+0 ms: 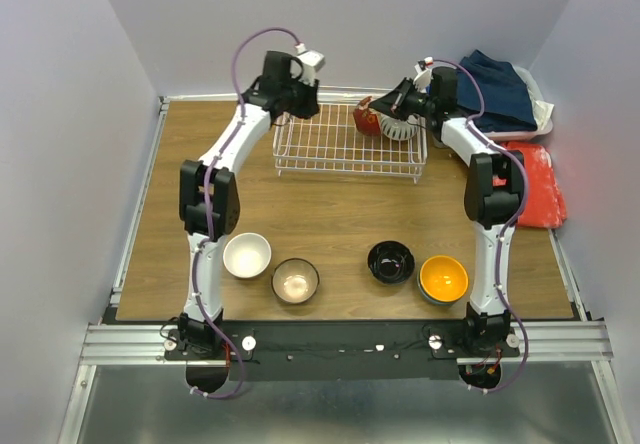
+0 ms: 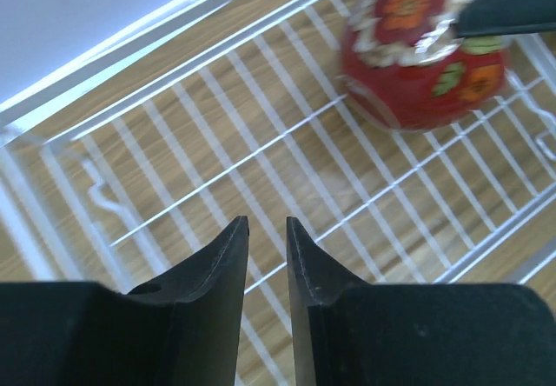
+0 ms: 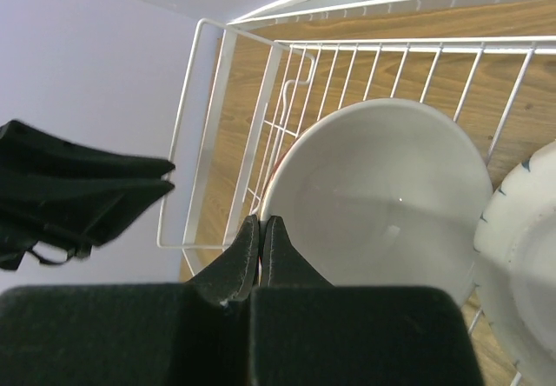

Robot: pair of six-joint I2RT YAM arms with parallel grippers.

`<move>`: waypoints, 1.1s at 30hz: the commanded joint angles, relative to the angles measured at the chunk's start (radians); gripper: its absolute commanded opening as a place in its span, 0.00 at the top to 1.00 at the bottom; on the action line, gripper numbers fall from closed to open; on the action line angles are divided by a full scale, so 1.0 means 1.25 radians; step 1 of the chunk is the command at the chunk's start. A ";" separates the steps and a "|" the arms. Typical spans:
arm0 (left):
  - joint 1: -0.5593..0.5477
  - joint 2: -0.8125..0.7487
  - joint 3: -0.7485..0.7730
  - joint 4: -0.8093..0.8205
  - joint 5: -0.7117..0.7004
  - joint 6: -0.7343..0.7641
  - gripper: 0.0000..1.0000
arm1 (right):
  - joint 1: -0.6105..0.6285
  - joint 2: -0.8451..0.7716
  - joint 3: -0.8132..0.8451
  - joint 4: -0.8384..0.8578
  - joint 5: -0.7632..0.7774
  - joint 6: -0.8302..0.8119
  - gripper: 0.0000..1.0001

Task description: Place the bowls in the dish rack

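The dish rack (image 1: 345,172) holds a red flowered bowl (image 2: 417,47) and a striped bowl (image 1: 402,130) in its far right corner, with the right gripper (image 3: 261,222) pinching the red flowered bowl's rim and the left gripper (image 2: 267,225) slightly parted and empty over the wires, while a white bowl (image 1: 247,255), brown bowl (image 1: 296,280), black bowl (image 1: 391,262) and orange bowl (image 1: 443,278) sit on the table (image 1: 330,219).

Your top camera sits high behind the arm bases (image 1: 195,336) and looks down over the whole surface (image 1: 330,226), with the rack (image 1: 345,149) at the far edge. Your left wrist camera rides behind the left claw (image 2: 267,222) and looks down, close, into the rack toward the red bowl (image 2: 408,64). Your right wrist camera looks past the right claw (image 3: 262,221) from the rack's other end, very near, into that bowl's white inside. All three views share the rack and bowl.
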 commanded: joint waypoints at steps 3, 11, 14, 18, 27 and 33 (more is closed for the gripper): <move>-0.062 0.019 0.030 0.037 -0.147 -0.009 0.68 | -0.011 -0.023 -0.028 -0.036 0.018 -0.032 0.99; -0.069 0.033 0.001 0.082 -0.092 -0.047 1.00 | -0.014 -0.024 -0.025 -0.048 0.019 -0.034 0.99; -0.084 0.074 0.016 0.104 -0.067 -0.077 1.00 | -0.016 -0.029 -0.027 -0.057 0.022 -0.049 0.99; -0.103 0.131 0.058 0.127 -0.058 -0.100 1.00 | -0.020 -0.031 -0.026 -0.071 0.025 -0.065 0.99; -0.134 0.208 0.123 0.183 -0.053 -0.121 1.00 | -0.028 -0.024 -0.035 -0.087 0.031 -0.081 0.99; -0.160 0.237 0.160 0.212 -0.072 -0.137 1.00 | -0.028 -0.027 -0.037 -0.094 0.037 -0.098 0.99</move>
